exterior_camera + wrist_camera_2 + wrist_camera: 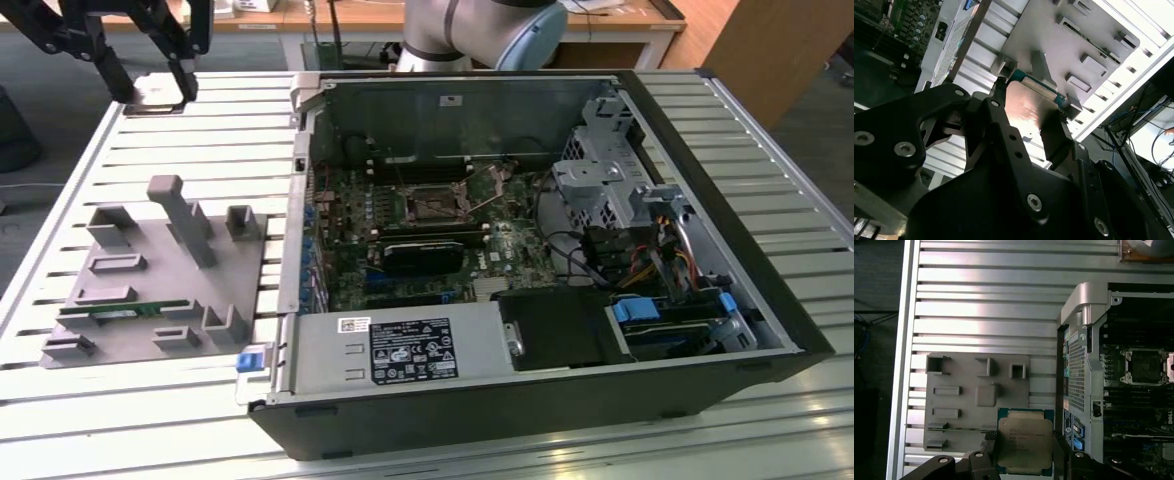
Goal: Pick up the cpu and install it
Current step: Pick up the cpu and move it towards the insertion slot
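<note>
The cpu (1024,442), a flat square chip with a silver top and thin green rim, is held above the slatted table in the first wrist view. My gripper (1025,452) is shut on it, one black finger on each side edge. The second wrist view shows the chip's shiny top (1026,107) between the fingers (1000,92). In the exterior view the gripper (155,92) hangs with the cpu (158,96) over the far corner of the table on the exterior view's left. The metal-framed socket (430,208) lies bare on the motherboard inside the open computer case (747,300).
A grey fixture plate (147,270) with raised blocks and a green memory stick (127,310) lies on the slatted metal table (80,420), beside the case. Inside the case are a power supply (400,350), drive cages (601,170) and cables (654,260).
</note>
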`<act>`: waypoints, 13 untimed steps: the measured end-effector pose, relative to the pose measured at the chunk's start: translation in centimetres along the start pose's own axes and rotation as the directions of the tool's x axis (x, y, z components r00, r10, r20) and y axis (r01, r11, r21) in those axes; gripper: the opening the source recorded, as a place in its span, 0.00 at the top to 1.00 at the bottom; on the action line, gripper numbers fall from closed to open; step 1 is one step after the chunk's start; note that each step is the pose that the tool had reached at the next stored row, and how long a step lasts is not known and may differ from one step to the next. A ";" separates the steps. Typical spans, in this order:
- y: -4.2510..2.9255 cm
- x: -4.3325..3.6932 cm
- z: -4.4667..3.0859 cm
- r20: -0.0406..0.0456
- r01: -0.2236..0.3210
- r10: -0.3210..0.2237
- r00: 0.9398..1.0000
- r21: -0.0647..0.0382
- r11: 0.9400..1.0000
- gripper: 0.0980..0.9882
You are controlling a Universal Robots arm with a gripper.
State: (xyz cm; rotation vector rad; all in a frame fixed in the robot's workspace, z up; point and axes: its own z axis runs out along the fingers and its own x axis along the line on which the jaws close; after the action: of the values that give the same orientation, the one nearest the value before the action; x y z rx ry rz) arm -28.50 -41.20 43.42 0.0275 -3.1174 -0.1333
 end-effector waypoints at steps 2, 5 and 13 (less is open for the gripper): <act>-0.01 -0.32 -0.01 0.000 0.000 0.000 1.000 0.000 1.000 0.52; -0.01 -0.79 -0.02 0.000 0.000 0.000 1.000 0.000 1.000 0.52; -0.04 -2.08 -0.04 0.000 0.000 0.000 1.000 0.000 1.000 0.52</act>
State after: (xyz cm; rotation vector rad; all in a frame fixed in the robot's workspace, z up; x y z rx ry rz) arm -26.41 -41.20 43.42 0.0276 -3.1174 -0.1333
